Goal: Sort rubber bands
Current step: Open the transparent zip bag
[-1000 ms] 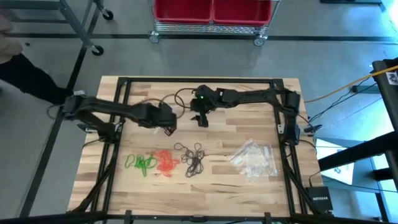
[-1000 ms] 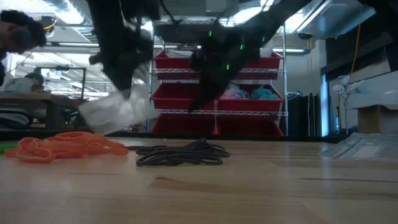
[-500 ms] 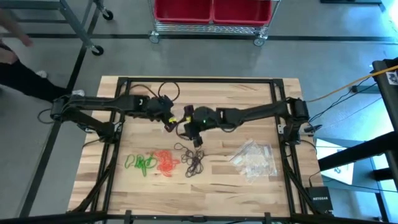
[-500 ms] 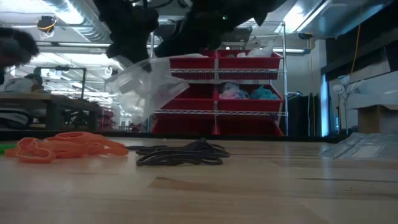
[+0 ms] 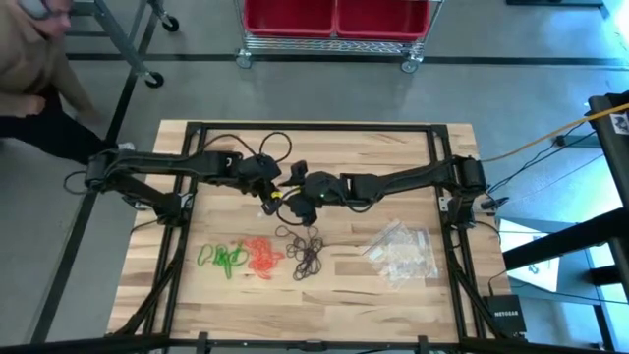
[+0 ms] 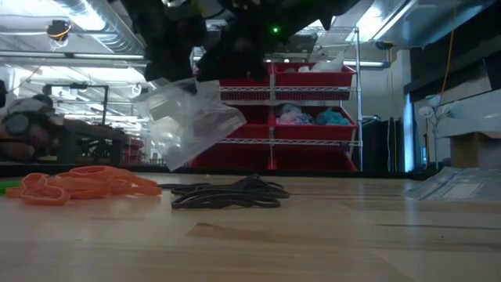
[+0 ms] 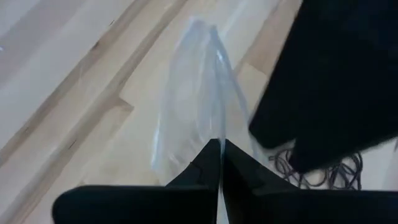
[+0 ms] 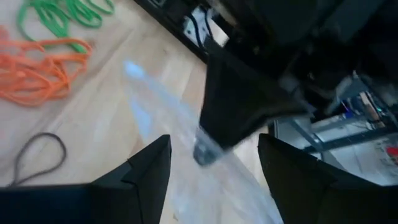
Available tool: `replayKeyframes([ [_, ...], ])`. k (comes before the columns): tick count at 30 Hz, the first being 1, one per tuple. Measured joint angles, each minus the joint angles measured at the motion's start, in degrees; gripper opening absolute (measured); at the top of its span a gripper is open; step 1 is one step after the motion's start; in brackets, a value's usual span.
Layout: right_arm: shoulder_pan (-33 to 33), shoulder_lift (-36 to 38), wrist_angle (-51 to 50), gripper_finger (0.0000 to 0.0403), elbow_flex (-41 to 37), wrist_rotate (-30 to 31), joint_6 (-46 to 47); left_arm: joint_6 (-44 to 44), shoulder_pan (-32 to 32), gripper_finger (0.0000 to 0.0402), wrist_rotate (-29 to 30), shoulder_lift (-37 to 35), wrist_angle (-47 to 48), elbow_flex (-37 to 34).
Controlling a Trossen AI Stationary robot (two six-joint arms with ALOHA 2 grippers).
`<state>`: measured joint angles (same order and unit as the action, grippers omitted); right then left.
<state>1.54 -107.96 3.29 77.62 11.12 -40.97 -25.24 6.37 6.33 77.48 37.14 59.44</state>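
A clear plastic bag is pinched at its top edge between the pressed-together fingers of the left gripper and hangs below it, above the table. The right gripper, fingers spread, is held just beside it. Beneath both grippers lie 3 piles of rubber bands: thin black loops, orange-red loops and bright green loops.

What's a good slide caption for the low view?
Clear plastic bag held above black and orange rubber bands on the table.

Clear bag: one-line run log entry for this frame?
left gripper: shut on clear bag, aloft | right gripper: open at bag | rubber bands: three piles on table
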Motion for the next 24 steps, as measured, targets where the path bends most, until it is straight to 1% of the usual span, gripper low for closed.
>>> replayKeyframes([
  [5, -0.81, 0.00, -0.54, 0.0234, 0.00, -1.32, 0.17, 1.37, -0.04, 0.0000, -0.83, 0.43, -1.22, 0.00],
  [13, -0.71, -0.12, -4.02, 0.0234, 0.02, -3.51, 0.61, 1.64, 0.37, 0.0000, -0.90, 0.43, -1.77, 0.00],
  [24, -0.83, -1.21, -5.05, 0.0234, 0.04, -3.77, 0.41, 1.95, 0.37, 0.0000, -0.88, -0.51, -2.10, -0.09],
])
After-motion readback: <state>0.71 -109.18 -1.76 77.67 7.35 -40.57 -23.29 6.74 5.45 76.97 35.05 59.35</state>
